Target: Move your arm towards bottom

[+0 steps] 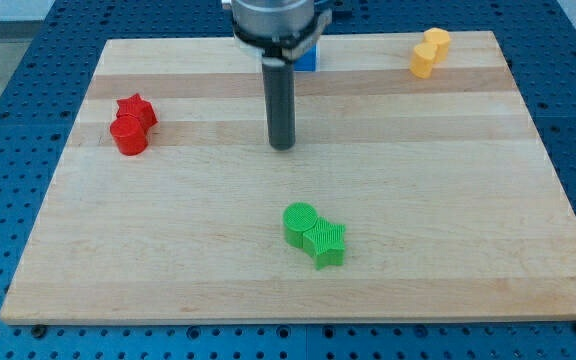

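Note:
My tip (283,146) rests on the wooden board (448,200) near its middle, slightly toward the view's top. A green round block (300,222) and a green star block (327,243) touch each other below the tip, toward the view's bottom. A red star block (137,109) and a red round block (128,135) sit together at the view's left. Two yellow blocks (429,52) sit at the top right. A blue block (308,58) is partly hidden behind the rod at the top.
The board lies on a blue perforated table (18,120). The arm's grey mount (273,20) hangs over the board's top edge.

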